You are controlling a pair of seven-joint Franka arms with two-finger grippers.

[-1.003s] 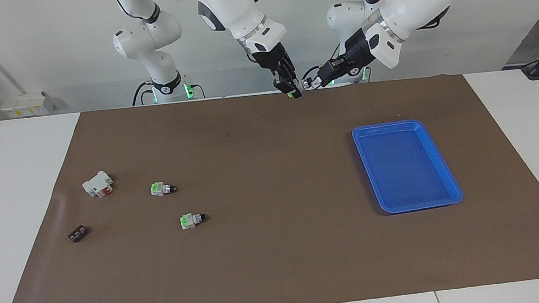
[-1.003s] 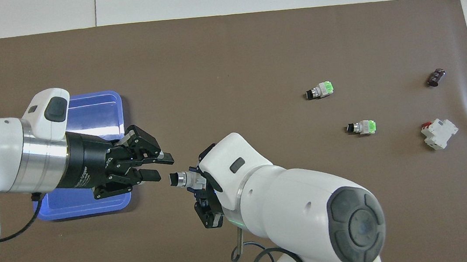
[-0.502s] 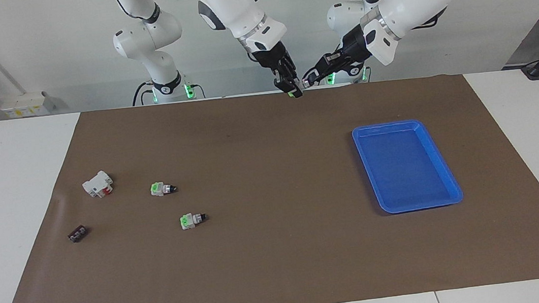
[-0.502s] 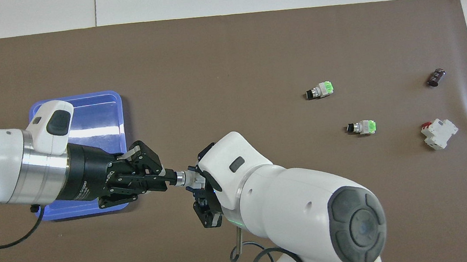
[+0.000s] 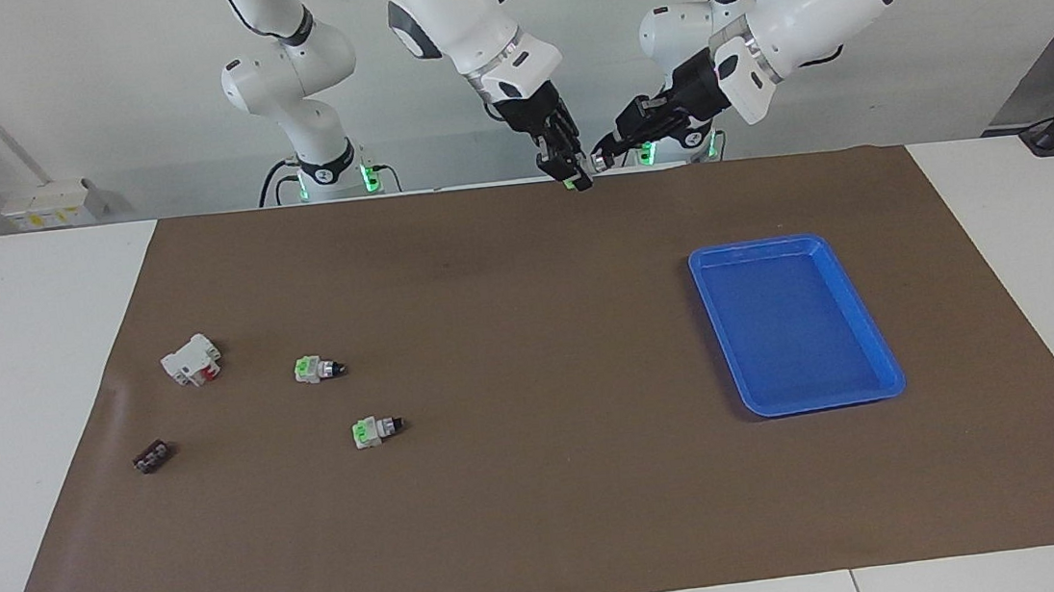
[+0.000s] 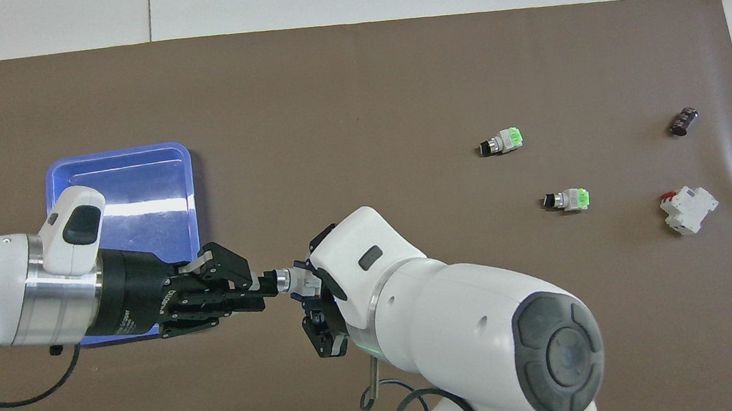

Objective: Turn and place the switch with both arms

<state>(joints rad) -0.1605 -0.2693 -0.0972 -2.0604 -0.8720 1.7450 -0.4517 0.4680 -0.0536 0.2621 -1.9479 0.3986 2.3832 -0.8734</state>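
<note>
Switch (image 6: 293, 281) number one of three hangs above the brown mat (image 6: 352, 83) at lower centre of the overhead view, body clamped in the right gripper (image 6: 310, 288), black knob between the left gripper's closing fingers; the facing view hides it between the fingers. Two spare switches (image 6: 501, 142) (image 6: 566, 200) lie toward the right. No lettering on the left gripper is readable.

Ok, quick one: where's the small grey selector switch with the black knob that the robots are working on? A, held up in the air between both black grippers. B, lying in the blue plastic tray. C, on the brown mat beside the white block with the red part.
A: the switch sits in the right gripper while the left gripper closes on its knob, above the brown mat.
</note>
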